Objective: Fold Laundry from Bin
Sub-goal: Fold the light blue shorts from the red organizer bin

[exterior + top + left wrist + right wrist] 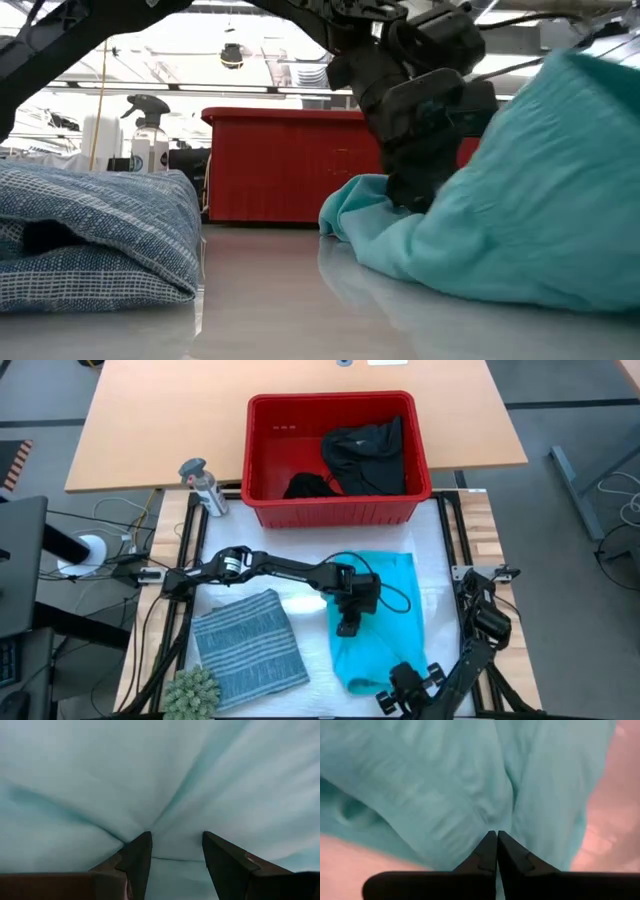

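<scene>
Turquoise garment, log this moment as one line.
turquoise garment: on table, part-folded | left gripper: open, pressing it | right gripper: shut on its near edge | bin: black garments inside

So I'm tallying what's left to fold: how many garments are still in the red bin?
2 visible: a larger black garment against the bin's right side, and a smaller black one at its near wall. More may lie hidden beneath them.
</scene>
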Available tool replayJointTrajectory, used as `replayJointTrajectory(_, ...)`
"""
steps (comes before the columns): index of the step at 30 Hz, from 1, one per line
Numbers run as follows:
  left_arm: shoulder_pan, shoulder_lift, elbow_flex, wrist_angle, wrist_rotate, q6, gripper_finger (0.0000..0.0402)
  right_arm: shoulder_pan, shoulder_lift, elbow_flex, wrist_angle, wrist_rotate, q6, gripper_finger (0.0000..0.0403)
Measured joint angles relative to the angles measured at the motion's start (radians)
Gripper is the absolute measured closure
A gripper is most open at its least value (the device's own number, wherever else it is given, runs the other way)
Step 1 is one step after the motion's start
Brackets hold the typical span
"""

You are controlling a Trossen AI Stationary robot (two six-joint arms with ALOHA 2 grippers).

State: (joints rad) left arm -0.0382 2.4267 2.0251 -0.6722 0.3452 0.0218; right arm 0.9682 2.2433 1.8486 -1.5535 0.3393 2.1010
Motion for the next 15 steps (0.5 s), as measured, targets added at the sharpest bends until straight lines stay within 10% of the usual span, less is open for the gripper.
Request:
replayJointTrajectory(10,0.021,-0.011,0.103,-0.069,0.313,-0.057,0.0231,0.035,0.003,-0.098,0.093,-0.136,-0.019,0.0378)
replayJointTrajectory(15,0.022,-0.012,0.172,-0.253,0.224,0.092,0.0231,0.046,-0.001,-0.142,0.17,-0.2,-0.09,0.0364)
